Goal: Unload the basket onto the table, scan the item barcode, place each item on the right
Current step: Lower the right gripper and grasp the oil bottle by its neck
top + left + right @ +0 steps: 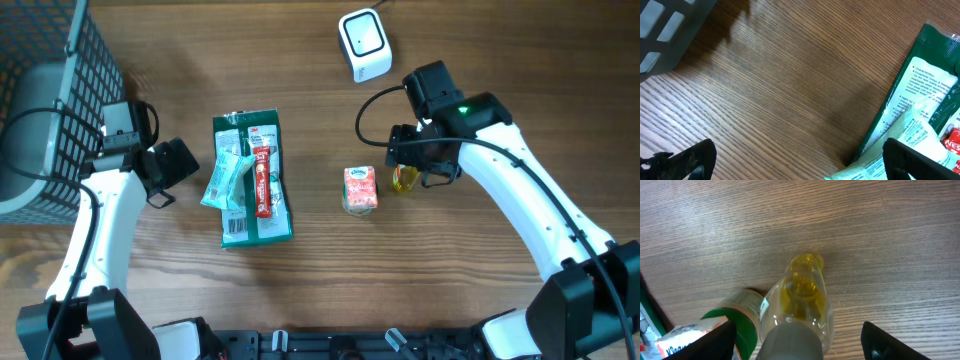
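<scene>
Yellow-liquid bottle (801,297) inside right claw (800,341), spread apart, untouched; overhead shows only sliver. Left claw (800,162) spread apart, empty.

Your long white left arm (105,215) has black joints, and a thin black cable (35,113) loops beside it. A chunky black left gripper (178,168) is at its end. Your white right arm (530,205) has a black block with a tiny green light (462,109), and black wires (360,122) curl along it.

The packet (256,222) is green, the bottle (800,294) yellow, the scanner (364,45) white.
</scene>
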Robot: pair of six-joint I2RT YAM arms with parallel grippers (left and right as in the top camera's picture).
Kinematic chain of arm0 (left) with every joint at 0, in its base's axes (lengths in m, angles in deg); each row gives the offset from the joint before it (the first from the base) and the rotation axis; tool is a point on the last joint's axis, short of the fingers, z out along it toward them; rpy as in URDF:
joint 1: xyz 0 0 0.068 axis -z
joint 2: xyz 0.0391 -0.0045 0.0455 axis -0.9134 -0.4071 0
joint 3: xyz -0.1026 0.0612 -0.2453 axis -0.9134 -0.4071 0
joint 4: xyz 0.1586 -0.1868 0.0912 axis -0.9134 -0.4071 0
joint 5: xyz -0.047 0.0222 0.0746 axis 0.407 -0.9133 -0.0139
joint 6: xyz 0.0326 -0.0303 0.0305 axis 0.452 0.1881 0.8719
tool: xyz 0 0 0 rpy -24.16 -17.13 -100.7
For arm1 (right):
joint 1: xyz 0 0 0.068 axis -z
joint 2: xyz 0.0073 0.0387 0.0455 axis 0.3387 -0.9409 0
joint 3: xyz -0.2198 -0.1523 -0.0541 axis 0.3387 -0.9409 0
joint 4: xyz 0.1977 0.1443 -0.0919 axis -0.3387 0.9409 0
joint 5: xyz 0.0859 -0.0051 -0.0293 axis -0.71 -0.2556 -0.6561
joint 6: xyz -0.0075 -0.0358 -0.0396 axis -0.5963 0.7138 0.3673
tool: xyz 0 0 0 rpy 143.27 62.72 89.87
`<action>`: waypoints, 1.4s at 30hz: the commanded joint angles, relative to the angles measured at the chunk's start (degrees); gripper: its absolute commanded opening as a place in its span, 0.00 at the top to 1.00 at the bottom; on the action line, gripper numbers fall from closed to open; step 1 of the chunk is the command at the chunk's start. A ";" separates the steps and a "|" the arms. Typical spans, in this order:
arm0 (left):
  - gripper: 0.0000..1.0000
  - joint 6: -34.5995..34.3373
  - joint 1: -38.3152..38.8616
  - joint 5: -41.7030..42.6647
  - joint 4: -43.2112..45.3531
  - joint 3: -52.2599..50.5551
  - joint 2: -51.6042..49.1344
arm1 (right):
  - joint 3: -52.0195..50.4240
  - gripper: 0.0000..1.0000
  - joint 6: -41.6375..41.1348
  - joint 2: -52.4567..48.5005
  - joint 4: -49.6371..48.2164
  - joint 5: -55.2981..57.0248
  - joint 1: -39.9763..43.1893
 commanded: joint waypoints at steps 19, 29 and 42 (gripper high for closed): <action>0.00 0.07 -0.26 0.28 0.13 0.90 0.94 | -4.39 0.26 -0.79 -0.55 -4.37 1.36 -0.28; 0.00 0.09 -0.26 0.28 0.13 0.90 0.94 | -4.39 0.48 -2.29 -0.55 -5.99 1.36 -0.26; 0.00 0.07 -0.26 0.28 0.13 0.90 0.94 | -4.39 0.41 -2.03 -0.55 -5.88 1.38 -0.28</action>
